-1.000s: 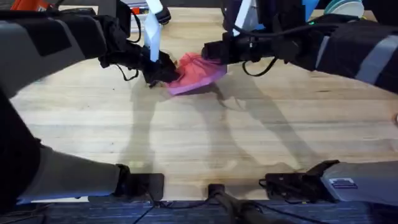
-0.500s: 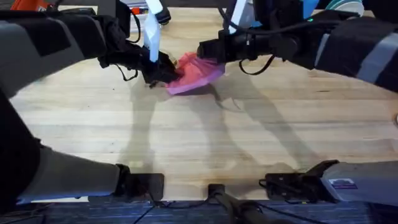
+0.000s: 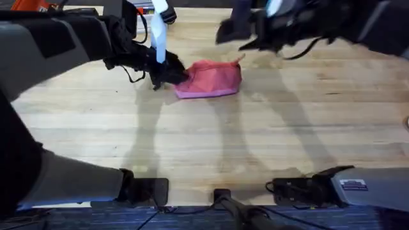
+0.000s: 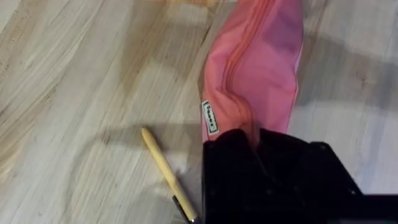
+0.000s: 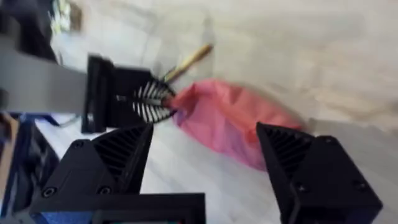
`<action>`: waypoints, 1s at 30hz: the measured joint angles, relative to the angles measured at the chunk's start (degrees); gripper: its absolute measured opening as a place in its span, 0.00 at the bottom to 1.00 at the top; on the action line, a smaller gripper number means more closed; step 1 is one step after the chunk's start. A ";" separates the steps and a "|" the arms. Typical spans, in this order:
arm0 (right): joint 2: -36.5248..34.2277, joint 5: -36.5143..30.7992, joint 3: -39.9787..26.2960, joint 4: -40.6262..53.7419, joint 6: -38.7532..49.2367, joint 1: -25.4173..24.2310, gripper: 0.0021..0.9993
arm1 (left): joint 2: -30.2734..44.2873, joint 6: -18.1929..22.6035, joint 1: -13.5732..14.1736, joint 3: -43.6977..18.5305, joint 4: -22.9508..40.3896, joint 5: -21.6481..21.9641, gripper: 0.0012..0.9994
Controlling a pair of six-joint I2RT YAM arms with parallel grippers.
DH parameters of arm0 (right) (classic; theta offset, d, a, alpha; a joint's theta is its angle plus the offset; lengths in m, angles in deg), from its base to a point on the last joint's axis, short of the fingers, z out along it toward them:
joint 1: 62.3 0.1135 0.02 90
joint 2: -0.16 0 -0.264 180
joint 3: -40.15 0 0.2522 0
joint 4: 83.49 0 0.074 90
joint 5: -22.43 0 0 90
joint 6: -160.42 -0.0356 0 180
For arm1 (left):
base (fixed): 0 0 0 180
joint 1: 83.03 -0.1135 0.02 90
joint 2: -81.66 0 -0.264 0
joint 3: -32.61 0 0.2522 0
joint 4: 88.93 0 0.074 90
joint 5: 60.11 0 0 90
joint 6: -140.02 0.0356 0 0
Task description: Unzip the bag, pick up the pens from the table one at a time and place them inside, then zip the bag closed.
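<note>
**Bag pinned at one end, other pincer clear above it**

The worktop (image 3: 211, 140) is pale planked wood, and my two arms reach in over its far half. My left pincer (image 3: 171, 71) is pressed together on the near-left end of the bag (image 3: 211, 80); from my left wrist I see the pink cloth bunched between the black fingers (image 4: 267, 168). My right pincer (image 5: 202, 162) hangs spread above the bag's other side, holding nothing, well apart from the cloth.

The step in hand, as I judge it, is the zipper. To do it well I should keep the left grip firm and low so the pouch stays taut along its length, bring the right pincer down onto the pull tab rather than the fabric, and draw straight along the seam, not upward, or the bag will lift and fold.

The bag is an oblong pink pouch held up by its left end, its zipper (image 4: 233, 68) running down the middle as a raised line that looks closed where I can see it. I cannot make out the tab. A small white label (image 4: 210, 118) sits near my left grip.

One pen (image 4: 165, 174), yellow-tan with a dark tip, lies on the wood just beside that held end.
</note>
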 joint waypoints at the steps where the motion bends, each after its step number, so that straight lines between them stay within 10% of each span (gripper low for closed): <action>1: 0.91 0.29 -0.44 -0.03 0.02 -1.35 1.00 | 0.00 -0.02 0.00 0.00 -0.02 0.00 0.04; 30: 8.56 0.71 -1.60 0.04 0.05 -8.36 1.00 | 0.00 -0.02 0.00 0.00 0.11 -0.10 0.04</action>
